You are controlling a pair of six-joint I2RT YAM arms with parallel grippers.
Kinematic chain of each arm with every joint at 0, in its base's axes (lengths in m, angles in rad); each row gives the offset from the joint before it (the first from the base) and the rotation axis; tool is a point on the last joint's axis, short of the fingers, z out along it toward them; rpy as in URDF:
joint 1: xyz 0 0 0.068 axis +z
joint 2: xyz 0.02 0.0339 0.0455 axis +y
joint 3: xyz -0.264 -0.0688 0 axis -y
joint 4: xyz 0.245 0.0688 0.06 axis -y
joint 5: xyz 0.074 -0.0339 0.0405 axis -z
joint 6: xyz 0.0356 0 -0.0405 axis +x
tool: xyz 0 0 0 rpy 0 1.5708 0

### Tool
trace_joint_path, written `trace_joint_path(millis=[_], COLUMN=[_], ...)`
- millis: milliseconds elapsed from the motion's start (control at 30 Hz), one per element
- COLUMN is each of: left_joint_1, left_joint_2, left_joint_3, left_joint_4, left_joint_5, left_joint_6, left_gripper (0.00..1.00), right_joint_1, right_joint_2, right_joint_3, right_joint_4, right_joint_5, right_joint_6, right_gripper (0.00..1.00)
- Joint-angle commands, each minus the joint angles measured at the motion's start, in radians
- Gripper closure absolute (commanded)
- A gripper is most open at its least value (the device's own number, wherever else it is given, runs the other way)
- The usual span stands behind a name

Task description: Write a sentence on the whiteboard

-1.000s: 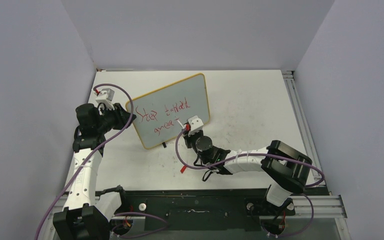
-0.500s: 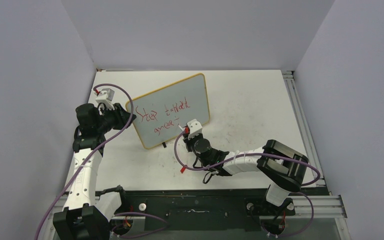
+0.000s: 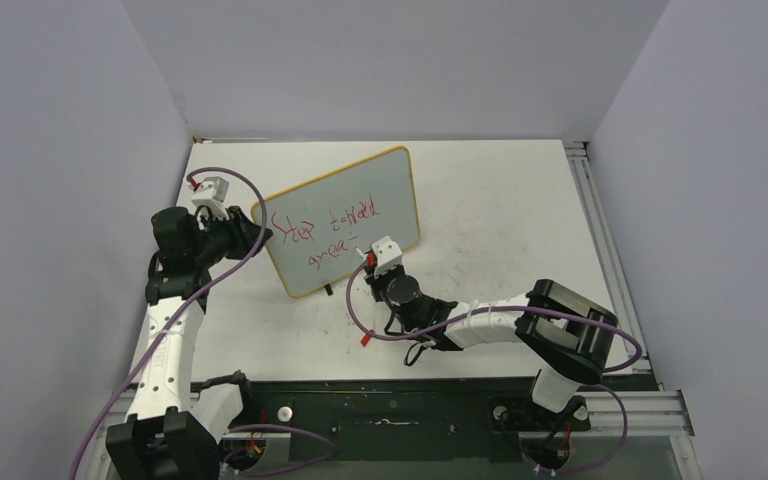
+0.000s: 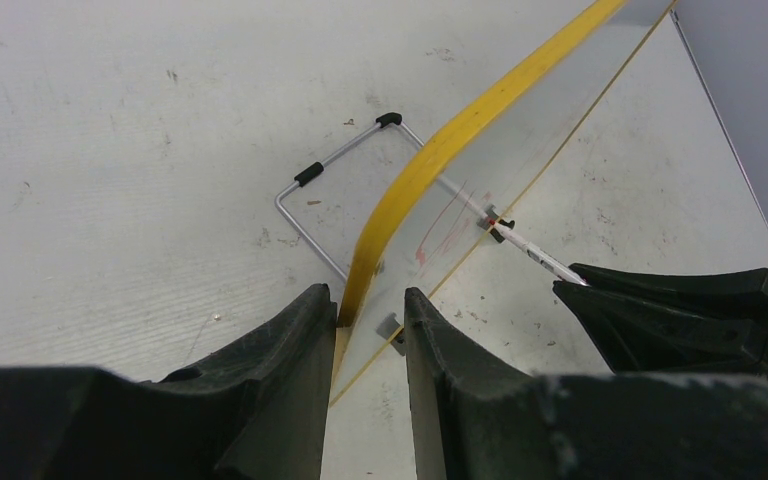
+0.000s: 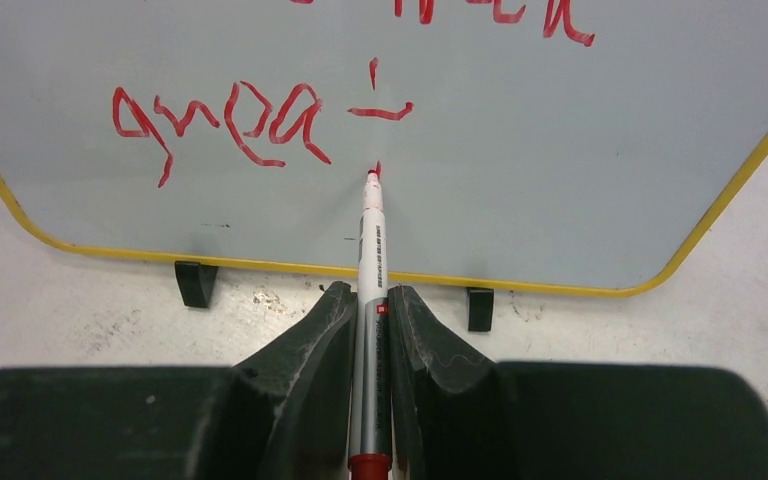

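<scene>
Right gripper (image 5: 370,292): closed tight on a red marker (image 5: 371,240), tip forward, at or just off the board face under the newest stroke; contact cannot be confirmed.
Left gripper (image 4: 368,295): fingers pinch the yellow frame at the board's side edge, steadying it.
Whiteboard (image 3: 360,190): stands tilted on the table (image 3: 500,200), towards its left rear, between the two arms, face towards the right arm.
Sentence (image 5: 220,120): top line is written; the second line reads "grea", then a short upright tick and a dash, seemingly the start of a "t".
Done: judged a little over half of the words.
Left: finishing the "t" and the remaining letters of the second line.
Hard to make out: the top line is cut off in the right wrist view and too small overhead to read letter by letter.
Hidden: the board's back, apart from a wire stand (image 4: 330,190) in the left wrist view.
</scene>
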Motion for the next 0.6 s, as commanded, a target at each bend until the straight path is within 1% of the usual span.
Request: trace_joint_path(millis=[0, 567], left_joint_1=[0.006, 0.007], left_joint_2=[-0.013, -0.015], left_joint_3=[0.008, 0.007], left_joint_4=[0.043, 0.043], left_joint_5=[0.023, 0.021], left_joint_6=[-0.001, -0.001], left_gripper=[0.71, 0.71], right_joint_1=[0.003, 0.004], right_joint_2=[-0.051, -0.069], right_joint_3=[0.058, 0.077], right_joint_4=[0.042, 0.062], right_joint_5=[0.018, 0.025], right_joint_6=[-0.032, -0.062], right_gripper=[0.95, 0.95])
